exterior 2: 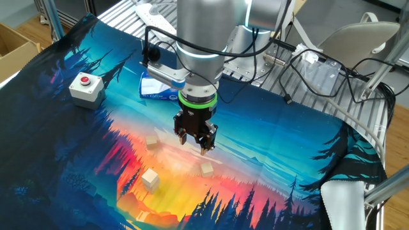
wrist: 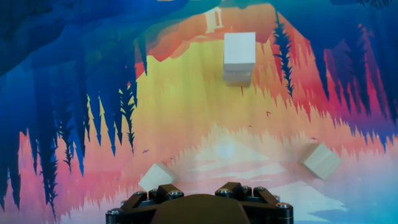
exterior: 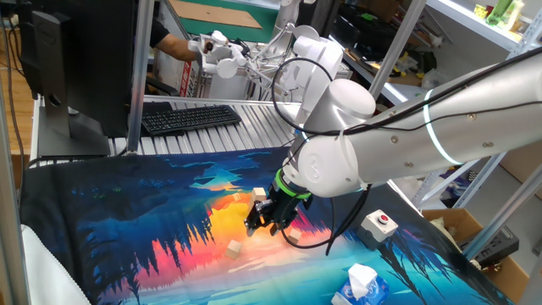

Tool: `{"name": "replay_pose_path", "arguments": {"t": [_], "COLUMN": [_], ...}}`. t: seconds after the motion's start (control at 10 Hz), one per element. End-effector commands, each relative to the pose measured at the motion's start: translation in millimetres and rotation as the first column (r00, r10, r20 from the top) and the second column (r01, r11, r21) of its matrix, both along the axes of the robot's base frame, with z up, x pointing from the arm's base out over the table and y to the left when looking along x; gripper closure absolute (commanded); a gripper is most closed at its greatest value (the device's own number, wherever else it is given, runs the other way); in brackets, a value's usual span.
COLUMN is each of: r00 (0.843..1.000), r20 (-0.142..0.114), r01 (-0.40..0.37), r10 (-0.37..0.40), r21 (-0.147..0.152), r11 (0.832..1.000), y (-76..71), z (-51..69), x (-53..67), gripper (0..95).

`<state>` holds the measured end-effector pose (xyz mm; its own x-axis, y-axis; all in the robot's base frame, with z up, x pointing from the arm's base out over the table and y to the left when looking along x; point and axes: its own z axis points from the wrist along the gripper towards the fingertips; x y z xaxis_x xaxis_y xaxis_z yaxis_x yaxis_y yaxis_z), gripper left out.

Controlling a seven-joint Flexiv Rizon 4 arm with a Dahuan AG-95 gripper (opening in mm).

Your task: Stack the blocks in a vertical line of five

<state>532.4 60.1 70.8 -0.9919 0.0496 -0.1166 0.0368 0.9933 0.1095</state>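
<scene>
Pale wooden blocks lie on the printed cloth. A short stack of blocks (exterior 2: 150, 180) (exterior: 233, 248) stands apart from the arm; in the hand view this stack (wrist: 239, 56) is straight ahead at the top. Two loose blocks lie on either side of the hand, one on the left (wrist: 155, 179) (exterior 2: 151, 142) and one on the right (wrist: 322, 160) (exterior 2: 207, 168). Both fixed views show two loose blocks (exterior: 259, 196), near the fingers. My gripper (exterior 2: 195, 139) (exterior: 269, 222) hovers a little above the cloth between the loose blocks. It is open and holds nothing.
A white box with a red button (exterior 2: 85, 88) (exterior: 378, 224) sits on the cloth's edge. A blue-and-white carton (exterior 2: 160, 89) (exterior: 360, 286) lies near the arm's base side. A keyboard (exterior: 190, 117) and a monitor stand beyond the cloth.
</scene>
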Motion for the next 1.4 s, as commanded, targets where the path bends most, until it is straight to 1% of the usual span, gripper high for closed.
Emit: {"name": "replay_pose_path", "arguments": {"t": [0.1,1.3,1.4], "r00": [1.0,1.0,0.999], "r20": [0.0,0.0,0.021], "r01": [0.001,0.001,-0.045], "r10": [-0.001,-0.001,0.045], "r21": [0.0,0.0,-0.029], "r11": [1.0,1.0,0.999], "y": [0.1,0.1,-12.0], "z": [-0.2,-0.2,-10.2], "x": [0.2,0.2,1.7], "gripper": [38.0,38.0,38.0]}}
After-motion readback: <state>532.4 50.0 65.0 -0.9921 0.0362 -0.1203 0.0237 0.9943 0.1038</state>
